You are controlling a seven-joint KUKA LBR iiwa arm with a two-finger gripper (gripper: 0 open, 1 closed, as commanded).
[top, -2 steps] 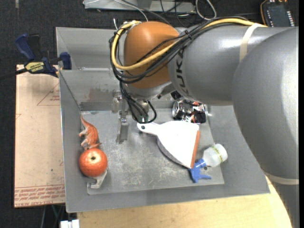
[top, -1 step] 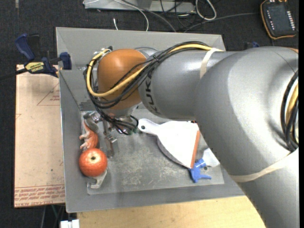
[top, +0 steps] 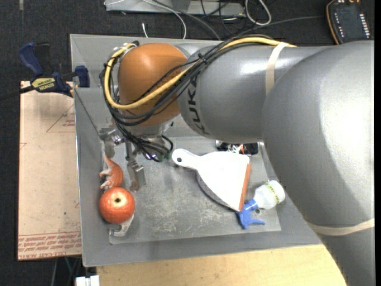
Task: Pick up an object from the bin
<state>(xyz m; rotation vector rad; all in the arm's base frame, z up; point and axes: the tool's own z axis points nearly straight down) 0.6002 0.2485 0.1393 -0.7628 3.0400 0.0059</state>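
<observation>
Several small things lie in a grey metal bin (top: 172,222) as a KUKA arm reaches in from the right. Nearest the camera, a red apple (top: 116,205) sits in the front left corner. In the front right, a blue plastic piece (top: 249,215) lies just beside a small white bottle with a yellow-green end (top: 269,194). Behind these, mid-bin, rests a white dustpan-shaped scoop (top: 217,173) with an orange edge, its handle pointing left. Left of the handle and just behind the apple, the gripper (top: 123,171) hangs low with its two fingers spread apart and gripping nothing. A small orange toy figure (top: 112,174) lies by the left wall, beside the fingers; whether they touch it cannot be told. Farther back, the arm's rounded orange wrist cover (top: 149,79), looped with black and yellow cables, rises over the bin's far side.
</observation>
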